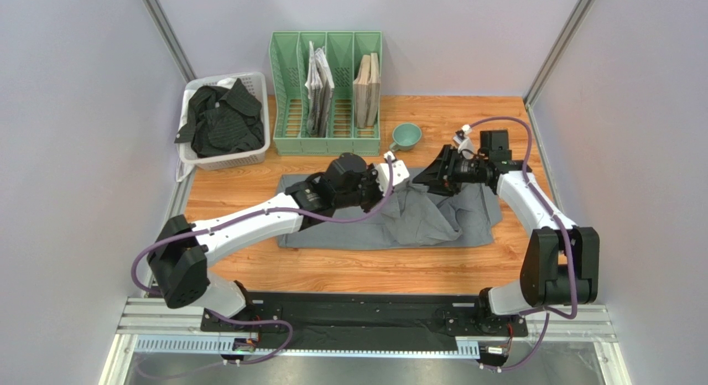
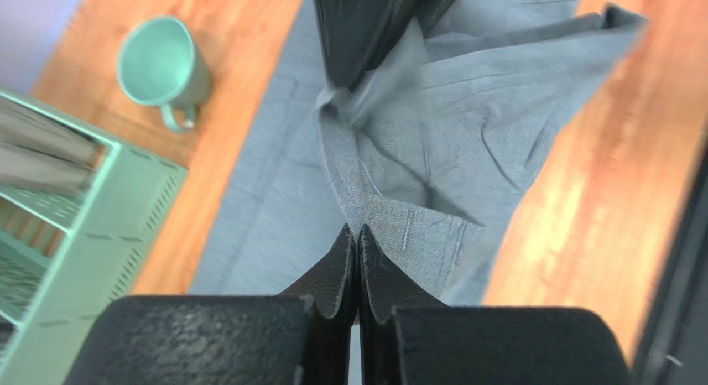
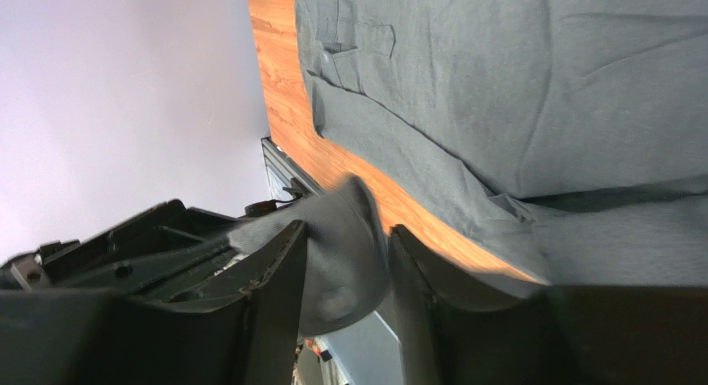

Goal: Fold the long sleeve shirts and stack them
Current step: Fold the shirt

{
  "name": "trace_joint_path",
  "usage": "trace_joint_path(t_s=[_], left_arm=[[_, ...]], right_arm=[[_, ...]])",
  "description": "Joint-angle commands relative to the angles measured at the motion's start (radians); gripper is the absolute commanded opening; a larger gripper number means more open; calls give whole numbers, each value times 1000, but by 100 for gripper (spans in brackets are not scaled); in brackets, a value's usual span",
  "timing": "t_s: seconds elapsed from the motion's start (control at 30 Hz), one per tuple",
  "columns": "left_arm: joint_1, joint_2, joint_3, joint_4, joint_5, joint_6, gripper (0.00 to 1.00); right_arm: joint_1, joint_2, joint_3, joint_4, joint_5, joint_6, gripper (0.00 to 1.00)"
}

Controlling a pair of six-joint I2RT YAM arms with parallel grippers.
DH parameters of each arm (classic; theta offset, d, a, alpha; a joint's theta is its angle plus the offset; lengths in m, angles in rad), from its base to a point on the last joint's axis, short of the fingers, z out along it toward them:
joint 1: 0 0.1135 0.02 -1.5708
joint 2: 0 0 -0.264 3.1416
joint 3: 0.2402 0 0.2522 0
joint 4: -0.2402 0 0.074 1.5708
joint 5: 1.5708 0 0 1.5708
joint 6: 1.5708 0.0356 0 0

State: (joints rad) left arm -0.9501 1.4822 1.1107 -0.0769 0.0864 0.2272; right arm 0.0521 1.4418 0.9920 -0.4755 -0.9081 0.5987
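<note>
The mid-grey long sleeve shirt lies spread on the wooden table, with its middle pulled up into a ridge between my two grippers. My left gripper is shut, and its tips pinch a hemmed edge of the grey shirt in the left wrist view. My right gripper is close to its right. In the right wrist view its fingers stand apart with a blurred fold of grey cloth loose between them. The black striped shirt lies crumpled in a basket at the far left.
A white basket stands at the back left. A green slotted file rack holding folded clothes stands at the back centre and also shows in the left wrist view. A teal mug sits just beyond the shirt.
</note>
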Motion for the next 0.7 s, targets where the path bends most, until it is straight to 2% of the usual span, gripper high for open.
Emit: trace_joint_path(t_s=[0.0,0.13,0.23,0.37,0.5,0.67], left_arm=[[94,-112,49,-100,319,-161,0],[169,-171,63,-110,545,-137,0],[186,-204,61,-119,628,-118,0],[195,-224,63,-132,668,-124,0],[203,-232,66,-135,659,-123,0],[226,-212,75,-123,658,-158,0]], right_arm=[[-98,-14,160,-150,-49,-262,62],[-109,-34,295,-340,-74,-680,77],[-103,-76,330,-402,-98,-844,80],[-81,-170,259,-425,-143,-1133,82],[-57,-265,208,-397,-166,-1240,80],[40,-357,182,-466,-164,-1330,76]])
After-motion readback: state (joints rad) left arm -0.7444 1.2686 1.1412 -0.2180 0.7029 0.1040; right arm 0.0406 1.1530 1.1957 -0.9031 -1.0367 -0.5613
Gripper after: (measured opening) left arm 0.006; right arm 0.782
